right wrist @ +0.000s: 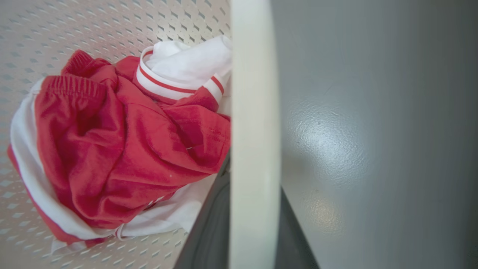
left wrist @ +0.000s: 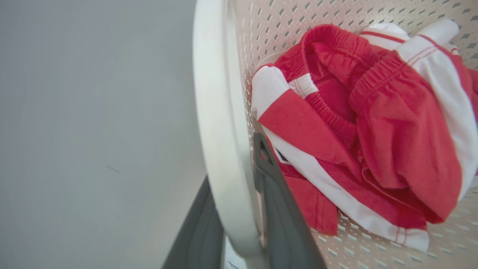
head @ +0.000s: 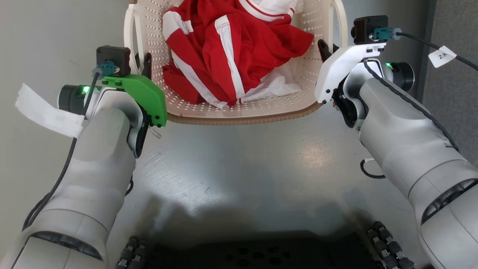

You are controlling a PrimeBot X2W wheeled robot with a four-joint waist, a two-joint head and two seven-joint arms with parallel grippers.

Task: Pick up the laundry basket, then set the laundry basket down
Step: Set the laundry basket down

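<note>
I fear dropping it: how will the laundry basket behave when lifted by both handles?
The laundry basket looks like thin perforated plastic, so probably light and slightly flexible. The red and white clothes are soft, likely adding little weight. Held at both handles it should stay level, though smooth handles may slip.

I look down at a smooth grey floor (head: 239, 160). It is shiny, with a soft bright patch of light (head: 317, 153) on it. On my right is a darker grey strip (head: 453, 112). A dim shadow (head: 224, 220) lies close to me.
</note>
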